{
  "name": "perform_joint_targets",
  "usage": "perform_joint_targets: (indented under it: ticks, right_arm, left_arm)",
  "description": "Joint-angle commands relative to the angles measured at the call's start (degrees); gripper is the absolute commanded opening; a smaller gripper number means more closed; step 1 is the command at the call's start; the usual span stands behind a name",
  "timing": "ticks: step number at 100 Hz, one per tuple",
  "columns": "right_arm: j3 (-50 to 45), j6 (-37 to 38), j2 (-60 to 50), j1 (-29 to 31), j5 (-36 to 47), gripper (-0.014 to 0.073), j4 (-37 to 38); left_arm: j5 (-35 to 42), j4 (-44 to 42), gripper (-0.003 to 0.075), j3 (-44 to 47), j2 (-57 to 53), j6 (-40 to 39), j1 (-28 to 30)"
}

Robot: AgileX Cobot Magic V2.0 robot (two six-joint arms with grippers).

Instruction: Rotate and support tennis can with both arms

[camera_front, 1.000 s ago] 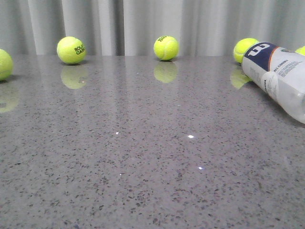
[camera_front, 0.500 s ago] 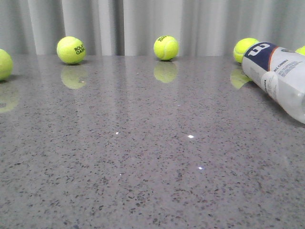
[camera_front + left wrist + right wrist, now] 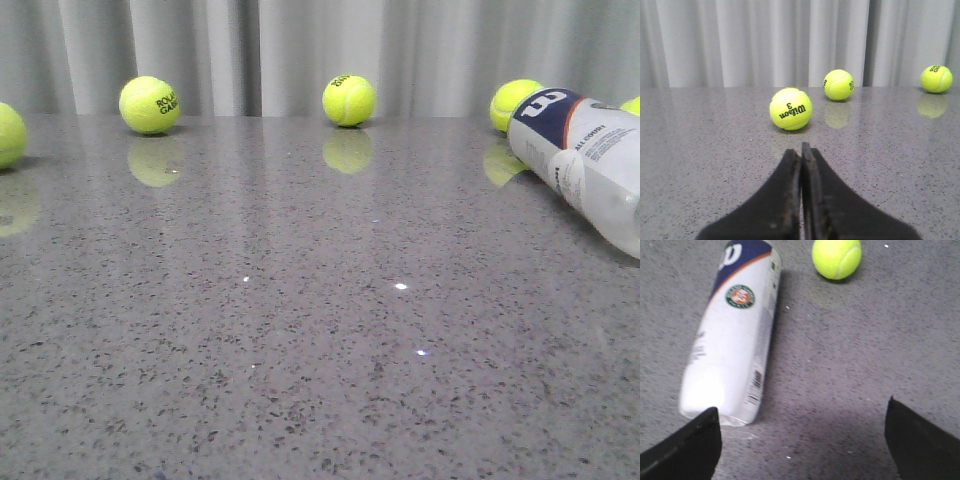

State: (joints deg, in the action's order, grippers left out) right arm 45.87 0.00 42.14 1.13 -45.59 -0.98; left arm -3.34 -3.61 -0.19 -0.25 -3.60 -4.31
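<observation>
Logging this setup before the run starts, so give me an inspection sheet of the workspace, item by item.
Surface: grey speckled tabletop, glossy, reflecting the balls.
Job's things: tennis can lying on its side at the right edge, untouched.
Clutter: loose tennis balls along the back, including one at left, one in the middle, one behind the can.
Grippers: left claw shut, empty, low over the table; right claw open, above the can's near end, not touching.
Cables: nothing seen.
Surroundings: pale curtain behind the table.
</observation>
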Motion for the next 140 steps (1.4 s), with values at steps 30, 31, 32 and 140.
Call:
perform_joint_targets:
  ticks: [30, 31, 32, 140]
  right_arm:
    - [11.0, -4.1, 14.2, -0.3, 4.8, 0.0636, -13.2]
    - [11.2, -4.2, 14.6, -0.4, 4.8, 0.0636, -13.3]
    - [11.4, -4.3, 14.9, -0.6, 4.8, 0.0636, -13.3]
    - [19.2, -6.2, 42.1, -4.4, 8.8, 0.0337, -13.3]
  left_arm:
    - [4.6, 0.0, -0.0021, 2.6, -2.1, 0.0, 0.0]
    - [4.6, 0.0, -0.0021, 2.6, -2.1, 0.0, 0.0]
    - [4.6, 0.0, -0.0021, 2.6, -2.1, 0.0, 0.0]
    - [4.6, 0.0, -0.0021, 2.6, -2.1, 0.0, 0.0]
